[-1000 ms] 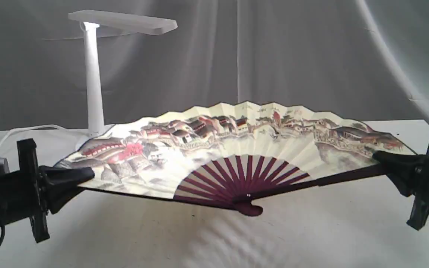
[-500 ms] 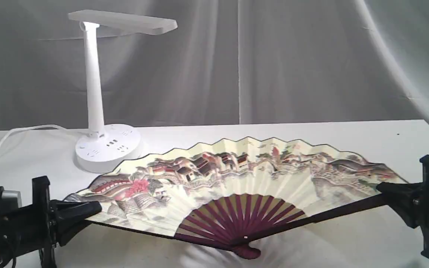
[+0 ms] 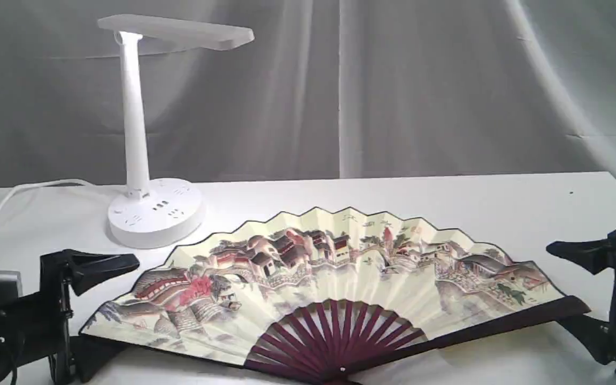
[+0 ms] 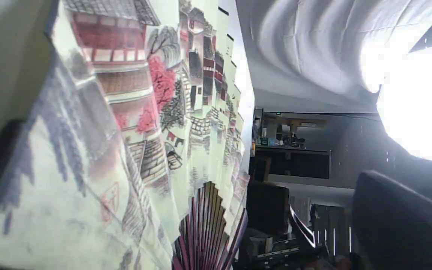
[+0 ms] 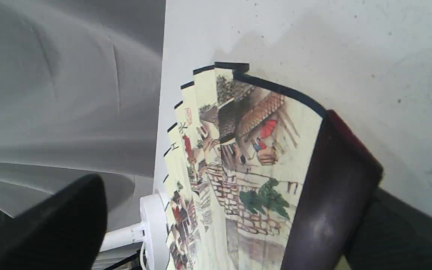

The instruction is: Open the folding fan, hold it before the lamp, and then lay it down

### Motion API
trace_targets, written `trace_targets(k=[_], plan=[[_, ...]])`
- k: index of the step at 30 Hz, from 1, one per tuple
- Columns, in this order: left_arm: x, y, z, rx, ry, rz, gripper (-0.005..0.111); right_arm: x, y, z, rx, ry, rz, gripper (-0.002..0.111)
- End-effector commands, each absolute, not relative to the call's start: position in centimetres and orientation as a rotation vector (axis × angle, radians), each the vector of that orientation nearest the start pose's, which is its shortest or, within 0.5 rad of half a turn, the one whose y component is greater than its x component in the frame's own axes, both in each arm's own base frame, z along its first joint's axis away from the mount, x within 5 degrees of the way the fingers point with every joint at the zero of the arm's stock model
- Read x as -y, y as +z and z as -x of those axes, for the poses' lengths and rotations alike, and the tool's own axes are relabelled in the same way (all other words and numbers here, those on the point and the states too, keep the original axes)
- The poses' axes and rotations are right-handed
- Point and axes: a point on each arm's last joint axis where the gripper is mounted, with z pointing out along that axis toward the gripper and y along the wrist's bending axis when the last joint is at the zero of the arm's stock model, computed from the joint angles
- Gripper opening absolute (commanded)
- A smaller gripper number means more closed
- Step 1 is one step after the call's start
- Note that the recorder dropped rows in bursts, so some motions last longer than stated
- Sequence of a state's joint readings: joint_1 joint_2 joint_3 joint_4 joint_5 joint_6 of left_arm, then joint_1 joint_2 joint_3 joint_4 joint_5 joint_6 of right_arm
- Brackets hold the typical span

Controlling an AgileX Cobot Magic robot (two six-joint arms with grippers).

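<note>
I see the fan spread fully open, lying painted side up on the white bench. It is just in front of the lamp, which stands behind the fan's left end. My left gripper gapes wide around the fan's left edge. My right gripper gapes wide around the maroon guard at the right end. Neither clamps it. Each end seems to rest on a lower finger, though I cannot be sure.

The exterior view looks low across the tabletop toward the backdrop; both wrist views, close, share the fan.
</note>
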State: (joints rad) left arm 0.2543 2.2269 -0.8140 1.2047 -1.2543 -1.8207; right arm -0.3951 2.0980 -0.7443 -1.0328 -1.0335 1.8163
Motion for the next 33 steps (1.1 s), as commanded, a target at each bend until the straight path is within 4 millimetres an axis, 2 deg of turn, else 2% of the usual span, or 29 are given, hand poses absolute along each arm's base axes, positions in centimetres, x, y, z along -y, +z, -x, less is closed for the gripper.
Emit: trace_targets(k=[1,6,12,15,19,21,22,24,26,29,31,33], plan=[[-2.1,6.4,-33.1,-2.059,-1.576,0.746,0.104,6.2,8.8,-32.5,-1.902,1.32,-1.029,0.083],[-5.4,7.3,-32.4,-2.031,-1.508,0.732,0.104,7.3,9.2,-32.1,-1.897,1.29,-0.998,0.083],[-6.8,8.3,-32.5,-1.97,-1.459,0.74,0.104,11.2,10.1,-30.8,-1.837,1.2,-1.003,0.083],[-7.5,9.7,-32.8,-1.903,-1.413,0.733,0.098,12.5,10.8,-30.3,-1.836,1.092,-0.88,0.083],[-8.9,13.0,-33.2,-1.786,-1.339,0.705,0.073,13.2,12.5,-30.4,-1.756,0.975,-0.684,0.083],[-9.3,15.2,-33.4,-1.757,-1.301,0.625,0.052,13.2,13.3,-30.6,-1.685,0.962,-0.592,0.083],[-9.4,15.8,-33.5,-1.748,-1.289,0.598,0.047,13.3,13.4,-30.6,-1.681,0.921,-0.561,0.082],[-9.5,17.7,-33.8,-1.719,-1.243,0.51,0.029,13.5,13.9,-30.6,-1.663,0.871,-0.526,0.08],[-9.6,18.7,-33.8,-1.704,-1.22,0.469,0.023,13.5,14.4,-30.6,-1.657,0.824,-0.475,0.079],[-9.3,21.4,-33.6,-1.69,-1.131,0.298,0.008,13.2,15.9,-30.7,-1.633,0.733,-0.363,0.074],[-9.1,22.4,-33.4,-1.697,-1.085,0.201,0.004,12.4,17.1,-31.1,-1.615,0.71,-0.291,0.072],[-8.2,23.7,-33.2,-1.714,-1.054,0.091,0.004,10.7,18.7,-31.9,-1.612,0.707,-0.134,0.07]])
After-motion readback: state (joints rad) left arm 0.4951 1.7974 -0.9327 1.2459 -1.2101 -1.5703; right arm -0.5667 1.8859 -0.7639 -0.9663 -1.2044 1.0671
